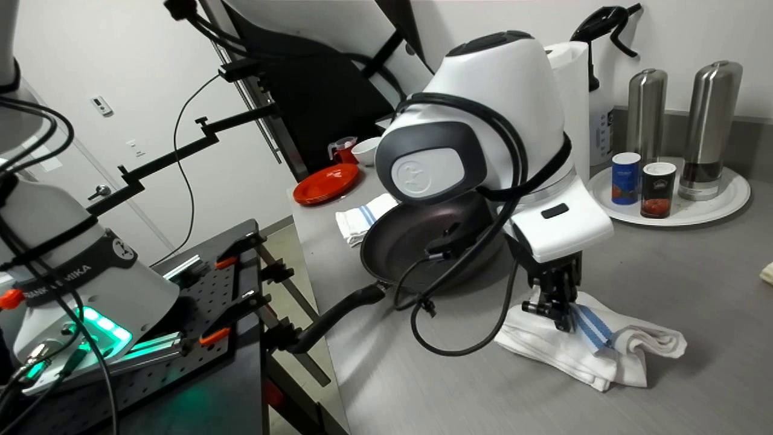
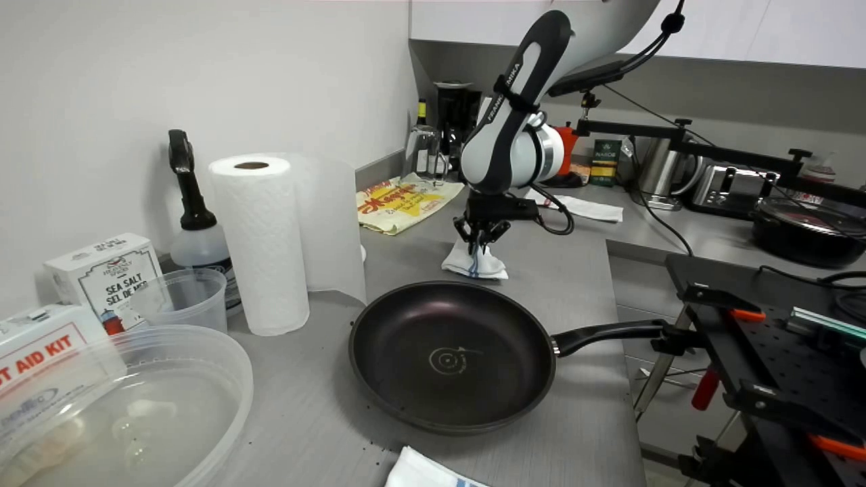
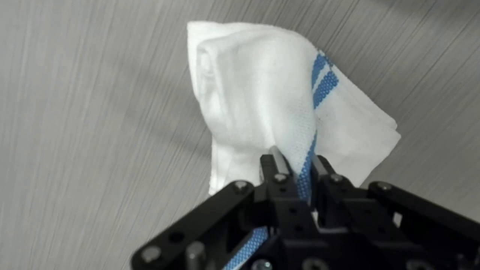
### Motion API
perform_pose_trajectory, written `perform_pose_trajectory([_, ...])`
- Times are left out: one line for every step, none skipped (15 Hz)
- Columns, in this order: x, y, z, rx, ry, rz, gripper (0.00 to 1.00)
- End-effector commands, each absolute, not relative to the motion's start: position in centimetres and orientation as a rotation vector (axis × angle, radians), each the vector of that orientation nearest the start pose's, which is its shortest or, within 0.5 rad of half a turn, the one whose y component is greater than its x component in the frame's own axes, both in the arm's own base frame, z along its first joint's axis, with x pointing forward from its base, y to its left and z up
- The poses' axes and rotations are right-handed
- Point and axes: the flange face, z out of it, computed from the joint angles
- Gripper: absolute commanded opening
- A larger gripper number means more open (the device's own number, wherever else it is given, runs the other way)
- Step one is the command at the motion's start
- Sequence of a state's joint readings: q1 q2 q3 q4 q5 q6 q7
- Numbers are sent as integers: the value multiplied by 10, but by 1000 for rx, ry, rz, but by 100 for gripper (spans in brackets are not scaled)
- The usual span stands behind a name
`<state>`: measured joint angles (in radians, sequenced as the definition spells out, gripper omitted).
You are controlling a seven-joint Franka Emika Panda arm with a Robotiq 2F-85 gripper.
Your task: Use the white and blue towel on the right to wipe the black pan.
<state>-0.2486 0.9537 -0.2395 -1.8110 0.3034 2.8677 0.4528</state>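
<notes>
Laboratory kitchen: toaster [image 2: 736, 191] and kettle [image 2: 659, 174] along the far edge of the counter [image 2: 590, 419]; robot bench [image 2: 764, 358] beside its front edge.

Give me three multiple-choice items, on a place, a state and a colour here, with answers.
1. Where does the black pan stand?
A. White plate
B. Grey counter
C. Clear tub

2. How is the gripper set?
A. Shut on a towel
B. Wide open
C. Shut on nothing

3. What colour are that towel's stripes?
A. Red
B. Green
C. Blue

1 B: both exterior views show it there.
2 A: the wrist view shows the towel pinched in its grip.
3 C: they show blue against its white.
</notes>
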Motion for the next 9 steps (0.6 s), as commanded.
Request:
perform_pose_trajectory([558, -309, 37, -2708, 1718, -216, 39])
perform_pose_trajectory([558, -309, 37, -2708, 1718, -216, 40])
perform_pose_trajectory([559, -309, 38, -2710, 1713, -212, 47])
perform_pose_trajectory([559, -309, 39, -2713, 1713, -208, 53])
perform_pose_trajectory([559, -309, 40, -2713, 1707, -204, 60])
perform_pose_trajectory([559, -308, 42, -2717, 1698, -199, 68])
perform_pose_trajectory([558, -307, 45, -2726, 1686, -188, 74])
perform_pose_trajectory([556, -304, 49, -2739, 1662, -174, 82])
perform_pose_trajectory([554, -302, 54, -2749, 1635, -168, 88])
